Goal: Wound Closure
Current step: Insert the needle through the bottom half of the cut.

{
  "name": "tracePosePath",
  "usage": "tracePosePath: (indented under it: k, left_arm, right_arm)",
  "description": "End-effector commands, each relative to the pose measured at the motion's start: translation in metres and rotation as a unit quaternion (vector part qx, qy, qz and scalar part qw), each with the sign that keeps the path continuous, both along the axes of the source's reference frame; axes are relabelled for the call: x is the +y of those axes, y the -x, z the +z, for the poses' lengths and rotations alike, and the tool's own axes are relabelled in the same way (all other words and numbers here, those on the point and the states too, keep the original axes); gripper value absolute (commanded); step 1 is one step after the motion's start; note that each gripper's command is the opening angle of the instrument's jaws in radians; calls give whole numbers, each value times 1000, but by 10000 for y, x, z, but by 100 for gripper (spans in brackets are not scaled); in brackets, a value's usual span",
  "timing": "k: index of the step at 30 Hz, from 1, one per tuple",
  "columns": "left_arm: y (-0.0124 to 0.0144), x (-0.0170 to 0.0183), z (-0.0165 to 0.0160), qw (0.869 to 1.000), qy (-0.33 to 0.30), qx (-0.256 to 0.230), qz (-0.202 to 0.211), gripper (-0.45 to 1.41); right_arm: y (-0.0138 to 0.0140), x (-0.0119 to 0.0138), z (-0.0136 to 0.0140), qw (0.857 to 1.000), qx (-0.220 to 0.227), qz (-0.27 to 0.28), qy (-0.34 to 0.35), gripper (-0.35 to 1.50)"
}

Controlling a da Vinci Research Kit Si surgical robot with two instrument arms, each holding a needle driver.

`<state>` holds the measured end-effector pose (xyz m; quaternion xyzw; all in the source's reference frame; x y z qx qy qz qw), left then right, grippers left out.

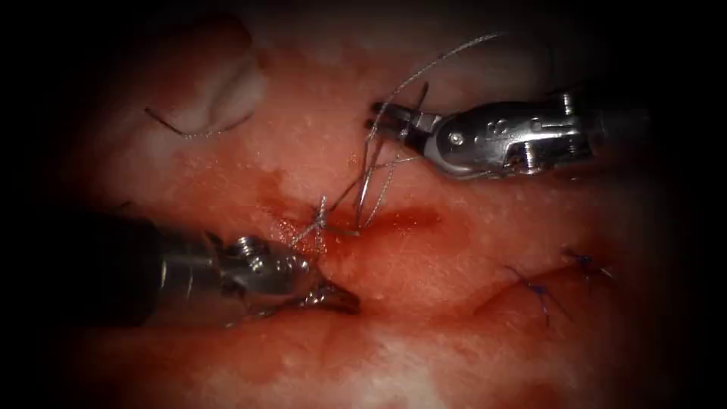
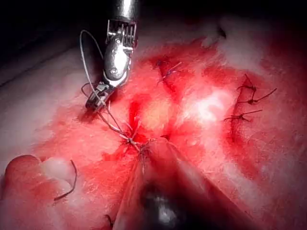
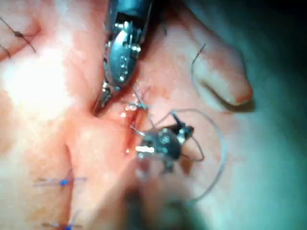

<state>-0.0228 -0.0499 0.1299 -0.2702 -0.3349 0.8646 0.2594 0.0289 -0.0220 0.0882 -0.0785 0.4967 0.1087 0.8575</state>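
Now the thread (image 1: 376,163) runs up from a knot (image 1: 321,216) at the cut (image 1: 379,220) in the middle of the frame, several strands rising toward the upper right, with one long loop arcing past the top of my right end effector (image 1: 386,120). That right end effector sits above the cut in the upper right of the endoscope view, its jaws open by the thread. My left end effector (image 1: 337,297) lies at lower left, tip just below and slightly right of the knot, pressed down against the tissue (image 1: 424,265); I cannot tell whether its jaws are open or shut. Red fluid (image 1: 409,218) pools along the cut. I cannot make out the needle. A loose cut end of thread (image 1: 193,130) lies at upper left, and finished blue stitches (image 1: 539,291) sit at lower right.
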Motion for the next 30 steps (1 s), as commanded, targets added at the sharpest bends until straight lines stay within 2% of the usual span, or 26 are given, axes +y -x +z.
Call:
tracePosePath:
  k: [1,2,12,19,30]
  left_arm:
    - [2,-12,8,1000,-3,2,1,-5]
    - [-4,-22,9,1000,-6,0,8,-5]
    - [-2,-16,4,1000,-9,-6,22,-8]
    - [-6,-7,-5,1000,-2,-5,15,-7]
    - [-11,8,-28,1000,5,-2,1,-5]
  right_arm:
    - [-7,-1,3,1000,2,1,1,-35]
    - [-7,-1,3,1000,1,0,3,-35]
    - [-10,-12,8,1000,-10,-12,17,-35]
    - [-15,-28,8,998,-32,-38,34,-35]
    - [-17,-34,0,997,-38,-50,35,-35]
